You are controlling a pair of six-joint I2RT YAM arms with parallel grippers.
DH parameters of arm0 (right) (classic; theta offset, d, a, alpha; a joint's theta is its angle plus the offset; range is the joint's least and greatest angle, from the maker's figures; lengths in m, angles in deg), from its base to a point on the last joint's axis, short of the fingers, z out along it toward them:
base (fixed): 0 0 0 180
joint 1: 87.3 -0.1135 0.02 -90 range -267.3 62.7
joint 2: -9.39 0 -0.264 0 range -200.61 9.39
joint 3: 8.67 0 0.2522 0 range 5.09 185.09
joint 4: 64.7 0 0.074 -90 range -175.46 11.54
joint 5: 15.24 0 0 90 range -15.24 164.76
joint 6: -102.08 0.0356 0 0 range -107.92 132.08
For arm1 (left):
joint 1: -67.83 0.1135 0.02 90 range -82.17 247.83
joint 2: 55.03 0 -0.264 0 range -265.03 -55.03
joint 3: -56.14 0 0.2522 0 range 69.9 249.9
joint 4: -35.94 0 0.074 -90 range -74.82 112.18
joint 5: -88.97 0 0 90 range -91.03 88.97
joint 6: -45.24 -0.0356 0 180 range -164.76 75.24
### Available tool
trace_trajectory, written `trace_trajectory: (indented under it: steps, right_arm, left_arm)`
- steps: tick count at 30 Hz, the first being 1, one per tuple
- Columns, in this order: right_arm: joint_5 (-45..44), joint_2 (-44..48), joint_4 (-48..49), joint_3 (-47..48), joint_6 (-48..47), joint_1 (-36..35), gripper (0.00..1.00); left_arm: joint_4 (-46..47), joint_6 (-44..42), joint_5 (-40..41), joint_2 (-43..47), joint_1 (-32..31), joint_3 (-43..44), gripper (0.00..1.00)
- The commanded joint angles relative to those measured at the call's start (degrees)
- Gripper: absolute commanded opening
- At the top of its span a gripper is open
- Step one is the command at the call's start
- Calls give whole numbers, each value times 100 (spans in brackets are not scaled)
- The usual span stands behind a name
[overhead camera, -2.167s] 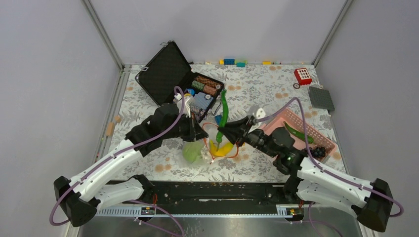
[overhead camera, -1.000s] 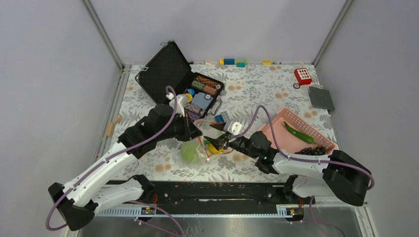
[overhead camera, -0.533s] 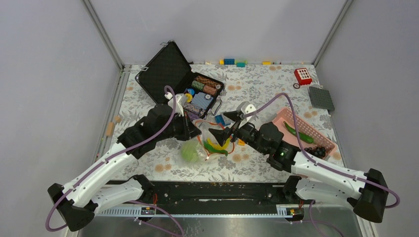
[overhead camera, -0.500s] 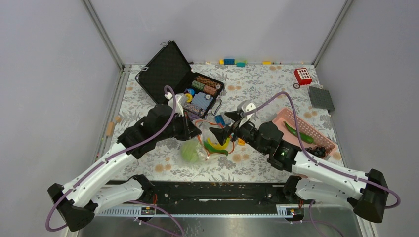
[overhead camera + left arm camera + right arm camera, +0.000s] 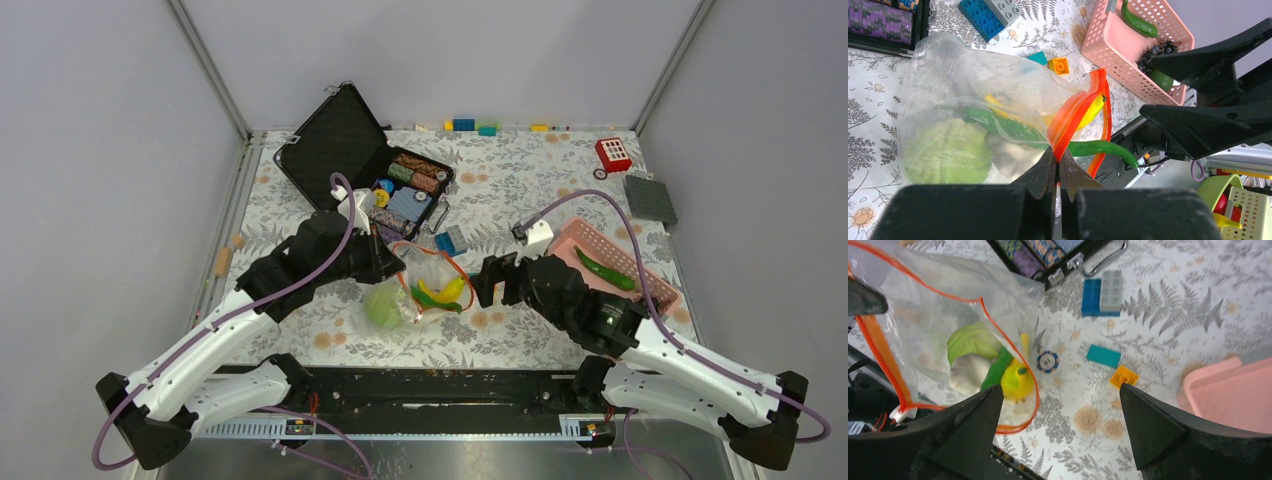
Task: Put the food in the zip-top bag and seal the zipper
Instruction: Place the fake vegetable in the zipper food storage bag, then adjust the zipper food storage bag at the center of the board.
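Right end effector [image 5: 1058,390] retreated, jaws apart; left end effector [image 5: 1056,156] clamps zipper [image 5: 1073,112]; bricks [image 5: 1102,292] lie nearby.

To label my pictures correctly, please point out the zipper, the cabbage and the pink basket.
zipper [image 5: 1074,111]: left wrist view, the wide middle of the orange-red strip.
cabbage [image 5: 945,155]: left wrist view, its round green middle.
pink basket [image 5: 1118,47]: left wrist view, bare inner floor.

The pink basket [image 5: 1238,387] runs off the right wrist view's edge; cloudy bag [image 5: 973,70] plastic blurs the cabbage [image 5: 945,152].
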Motion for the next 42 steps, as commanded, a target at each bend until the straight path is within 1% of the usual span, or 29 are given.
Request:
trace_trajectory:
  steps: [1, 3, 7, 11, 17, 20, 23, 24, 27, 31, 34, 36, 39, 42]
  right_arm:
    - [296, 209, -353, -285, 625, -20, 92]
    - [288, 133, -251, -348, 677, -20, 89]
    - [300, -173, -6, -315, 812, -20, 86]
    - [298, -434, 61, -292, 992, -20, 81]
    - [447, -702, 77, -358, 1155, -20, 69]
    - [624, -796, 104, -363, 1132, -23, 64]
    - [1066, -853, 401, -413, 1083, -20, 49]
    - [1171, -878, 459, -435, 1079, -20, 46]
    - [1239, -972, 464, -382, 1085, -20, 32]
    - [1548, -899, 472, -179, 928, -21, 1]
    - [1617, -769, 405, 109, 802, -20, 0]
    - [1689, -824, 120, 517, 683, -21, 0]
    - [1998, -1078, -165, 1222, 585, -20, 0]
    - [2141, -1454, -632, 2087, 576, -20, 0]
  left_arm:
    - [306, -76, -12, 40, 31, 202, 0]
    - [326, -63, -40, 38, 37, 181, 0]
    - [373, -34, -92, 65, 42, 149, 0]
    - [375, -4, -112, 82, 36, 140, 0]
    - [390, 14, -138, 57, 43, 158, 0]
    - [462, 2, -274, 63, 35, 130, 0]
    - [547, 2, -352, 121, 45, 84, 0]
    - [548, -2, -340, 135, 39, 80, 0]
    - [562, -14, -372, 200, 35, 63, 0]
    - [579, -19, -501, 216, 43, 53, 0]
    - [577, -32, -497, 224, 39, 14, 0]
    - [575, -30, -429, 232, 39, -20, 0]
    - [541, -13, -243, 275, 39, -61, 0]
    - [344, 26, 201, 360, 38, -47, 0]
